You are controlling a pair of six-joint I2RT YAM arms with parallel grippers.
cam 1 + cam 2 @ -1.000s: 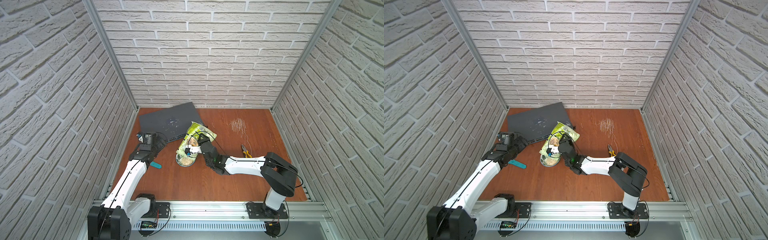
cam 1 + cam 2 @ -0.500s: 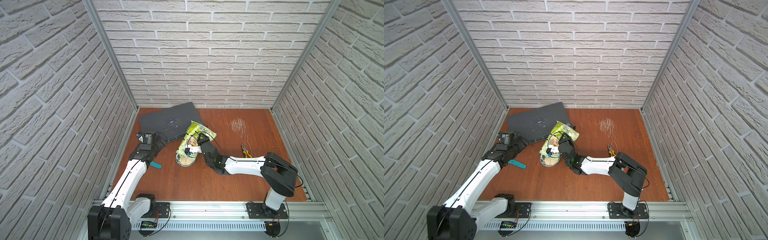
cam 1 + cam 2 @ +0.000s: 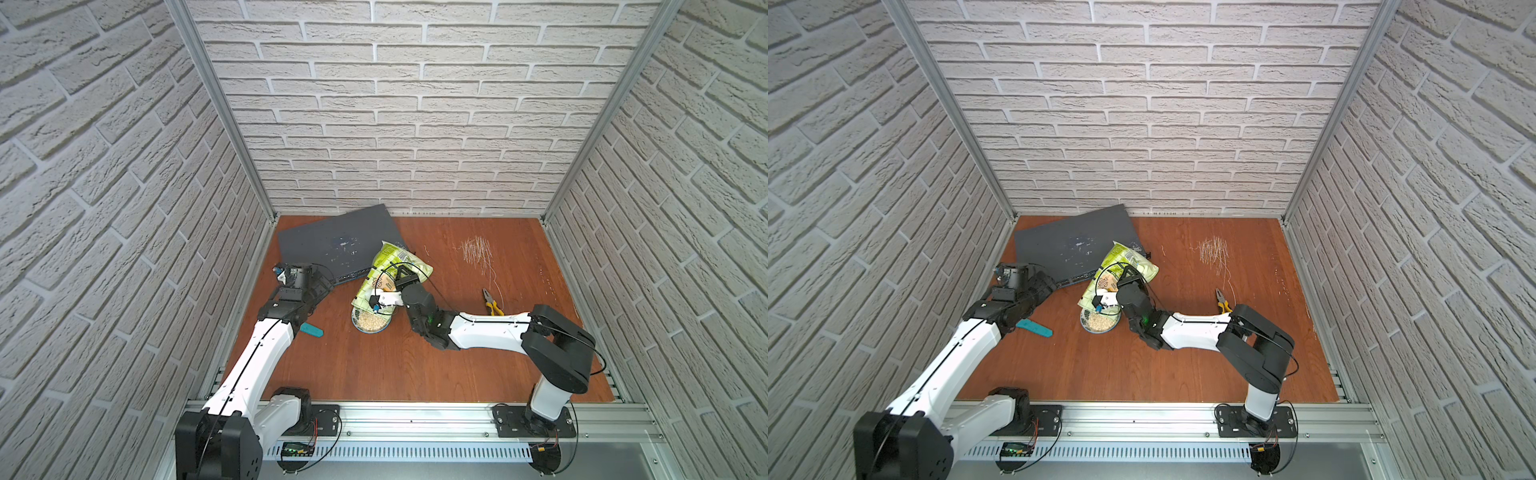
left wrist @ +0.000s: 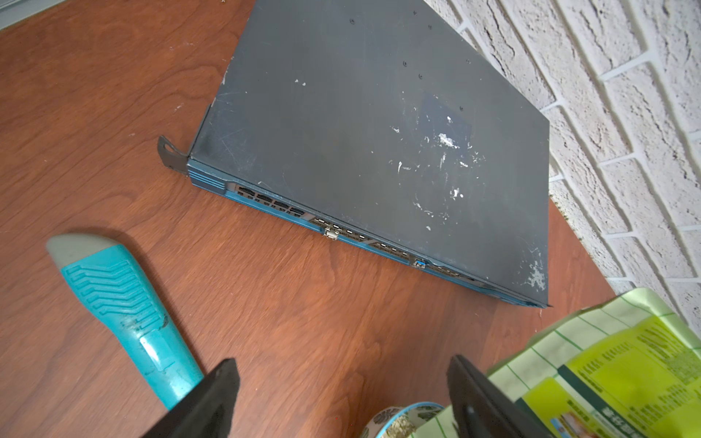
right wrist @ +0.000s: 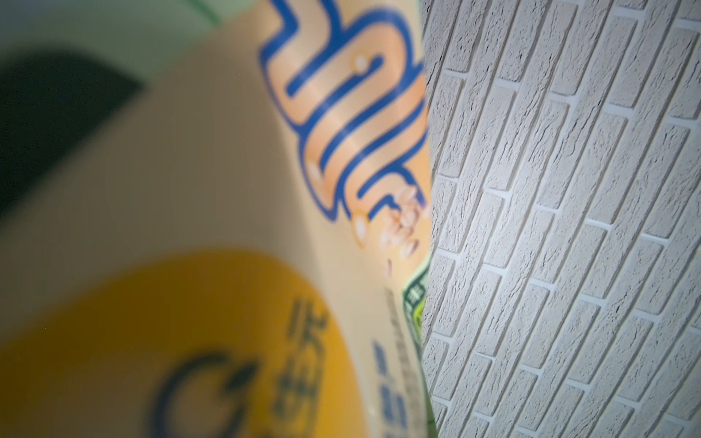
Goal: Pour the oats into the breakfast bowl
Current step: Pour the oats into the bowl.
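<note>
Close, blurred pouch [image 5: 189, 189] across the right wrist view; bowl [image 4: 383, 421] cropped, half-covered in the left wrist view.

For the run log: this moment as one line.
right gripper: shut on pouch, tipped over bowl | oats: in bowl | left gripper: open, empty

Pouch [image 4: 614, 364] light green, pale grid lines, yellow badge, blue-outlined characters. Bowl [image 4: 381, 421] rim green-blue, leaf prints dark, I think green. Oats [image 3: 369, 321] beige. Tabletop [image 3: 395, 365] red-brown woodgrain. Flat box [image 4: 360, 125] dark grey, white scuffs, blue front. Tool [image 4: 113, 295] teal, grey tip. My left pincer [image 4: 341, 379] black.
</note>
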